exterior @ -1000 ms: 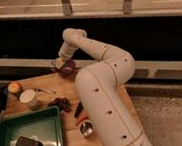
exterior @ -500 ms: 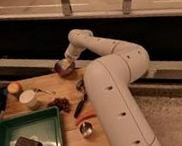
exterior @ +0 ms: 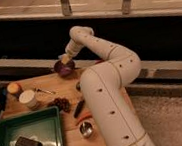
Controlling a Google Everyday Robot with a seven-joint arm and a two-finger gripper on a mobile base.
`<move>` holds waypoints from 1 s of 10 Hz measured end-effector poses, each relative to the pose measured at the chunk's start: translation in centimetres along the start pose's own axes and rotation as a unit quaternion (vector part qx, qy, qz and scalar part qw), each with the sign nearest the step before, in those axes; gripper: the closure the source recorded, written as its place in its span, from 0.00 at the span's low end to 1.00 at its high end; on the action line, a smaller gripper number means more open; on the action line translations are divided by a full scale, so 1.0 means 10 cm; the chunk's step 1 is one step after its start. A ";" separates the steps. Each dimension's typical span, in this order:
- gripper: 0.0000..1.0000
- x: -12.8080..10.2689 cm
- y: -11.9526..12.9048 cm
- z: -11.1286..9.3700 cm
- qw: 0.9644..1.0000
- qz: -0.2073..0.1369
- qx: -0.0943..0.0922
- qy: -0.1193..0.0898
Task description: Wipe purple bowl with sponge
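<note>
the white arm (exterior: 109,85) rises from the near right and bends back and left, ending in the gripper (exterior: 66,58), which hangs at the far edge of the wooden table (exterior: 73,140). the green tray (exterior: 25,117) lies well nearer the camera than the gripper and to its left, so it is out of the way.

the purple bowl (exterior: 64,69) sits directly beneath the gripper, just under its tip. a pale yellowish bit at that tip looks like the sponge (exterior: 62,57), low over the bowl's far rim. the gripper is closed on it, but whether the sponge already touches the bowl cannot be told from here.

the white round container (exterior: 28,98) and the orange ball (exterior: 14,88) stand left of the gripper and nearer the camera, well apart from it. the small metal cup (exterior: 86,129) is far on the near side.

the step in hand looks like the wipe itself. to do it well, press down only lightly: the bowl is small and shallow and would likely slide or tip toward the table's far edge under a hard push. sweep in short circles inside the rim, keeping the sponge flat against the inner wall. stay centred over the bowl so the rim does not catch.
</note>
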 end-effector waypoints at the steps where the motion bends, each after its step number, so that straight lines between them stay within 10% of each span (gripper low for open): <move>1: 0.86 -0.05 0.07 0.05 1.000 -0.007 -0.006 -0.003; 5: 0.86 0.01 0.39 -0.03 1.000 -0.017 -0.021 -0.003; 10: 0.86 0.59 0.16 -0.37 0.999 0.034 0.009 0.034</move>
